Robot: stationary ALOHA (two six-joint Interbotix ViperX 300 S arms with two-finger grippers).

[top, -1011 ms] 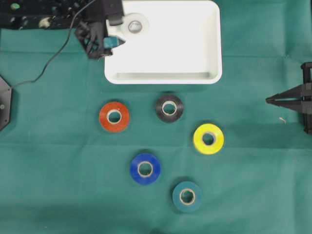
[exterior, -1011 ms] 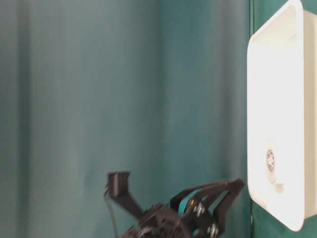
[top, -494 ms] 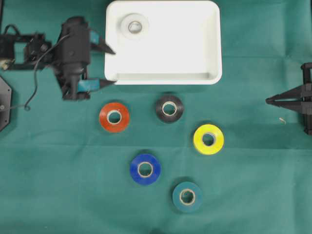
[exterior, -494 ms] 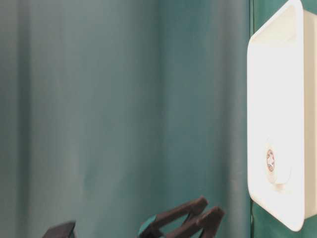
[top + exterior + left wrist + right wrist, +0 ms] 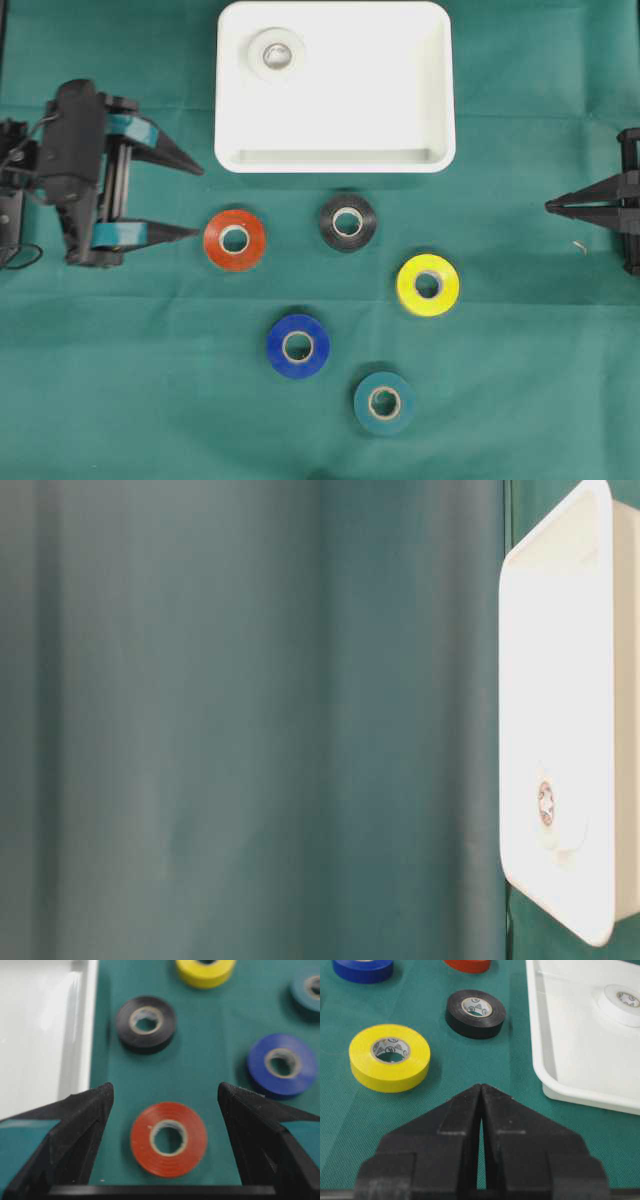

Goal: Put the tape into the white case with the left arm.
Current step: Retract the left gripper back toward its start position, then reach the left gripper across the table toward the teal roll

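L gripper [image 5: 195,202] was spread wide, empty, lined up w/ the red tape [image 5: 234,240] lying flat just below the white case [image 5: 440,90]. Roll looked light, stiff, smooth; prob best pinched across outer rim. R gripper [image 5: 481,1091] pinched closed.

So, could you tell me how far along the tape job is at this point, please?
One roll is done: the white tape lies in the white case. The left gripper is open and empty, with the red tape framed between its fingers in the wrist view, likely the next pick. The black, yellow, blue and teal rolls sit on the cloth. The right gripper is shut, off to the side.
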